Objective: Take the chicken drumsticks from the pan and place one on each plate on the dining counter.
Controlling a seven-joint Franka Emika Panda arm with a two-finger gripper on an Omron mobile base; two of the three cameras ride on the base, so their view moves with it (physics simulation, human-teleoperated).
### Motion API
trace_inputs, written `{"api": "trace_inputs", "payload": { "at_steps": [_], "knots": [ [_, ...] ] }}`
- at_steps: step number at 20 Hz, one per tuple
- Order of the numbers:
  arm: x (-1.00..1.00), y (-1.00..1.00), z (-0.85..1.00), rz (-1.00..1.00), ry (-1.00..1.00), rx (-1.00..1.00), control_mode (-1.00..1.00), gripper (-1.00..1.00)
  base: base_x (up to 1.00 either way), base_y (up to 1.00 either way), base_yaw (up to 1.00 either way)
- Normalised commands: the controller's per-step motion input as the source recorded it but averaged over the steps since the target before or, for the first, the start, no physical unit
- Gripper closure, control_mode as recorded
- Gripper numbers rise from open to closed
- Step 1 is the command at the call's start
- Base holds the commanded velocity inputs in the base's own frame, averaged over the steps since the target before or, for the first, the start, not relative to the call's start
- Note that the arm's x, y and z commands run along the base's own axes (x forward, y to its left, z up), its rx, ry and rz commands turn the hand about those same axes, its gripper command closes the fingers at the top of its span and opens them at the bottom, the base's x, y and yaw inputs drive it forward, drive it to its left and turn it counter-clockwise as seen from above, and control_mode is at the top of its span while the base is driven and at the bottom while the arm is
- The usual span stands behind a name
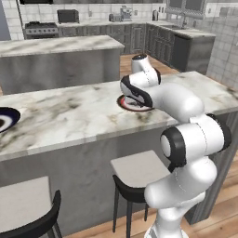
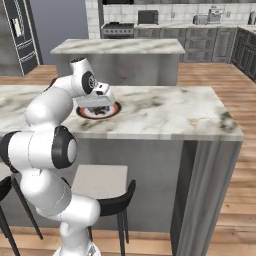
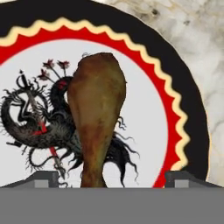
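Note:
One chicken drumstick (image 3: 96, 109), orange-brown, lies on a plate (image 3: 188, 113) that has a black rim, a red band and a dragon drawn on its pale centre. This plate (image 1: 126, 103) (image 2: 114, 110) sits on the dining counter (image 1: 69, 116) (image 2: 165, 112). My gripper (image 3: 113, 179) hangs low over the plate (image 2: 98, 106), open. Its fingertips (image 3: 43, 178) stand wide on either side of the drumstick's thin end without touching it. A second plate (image 1: 5, 118), dark blue rimmed, sits at the counter's far left. The pan is out of view.
A shorter marble island (image 1: 60, 46) (image 2: 117, 46) stands behind the counter. Stools (image 1: 137, 169) (image 2: 100, 182) are tucked under the counter's near side. The counter's right end (image 2: 222, 125) is well to the plate's right.

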Motion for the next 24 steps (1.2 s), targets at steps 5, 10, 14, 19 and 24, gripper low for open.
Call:
{"api": "trace_inputs", "payload": {
  "at_steps": [5,10,14,19,24],
  "knots": [
    [-0.43,-0.13,0.36,0.0,-0.07,0.09,-1.0,-1.0,0.0,0.0,0.0],
    [-0.89,-0.03,0.2,-0.07,-0.09,0.06,-1.0,-1.0,0.0,0.0,0.0],
    [-1.0,0.0,0.02,-0.05,-0.1,0.0,-1.0,-1.0,0.0,0.0,0.0],
    [-1.0,0.0,-0.01,-0.03,-0.13,0.0,-1.0,-1.0,0.0,0.0,0.0],
    [-1.0,-0.03,-0.01,0.0,-0.06,0.0,-1.0,-1.0,0.0,0.0,0.0]
  ]
}}
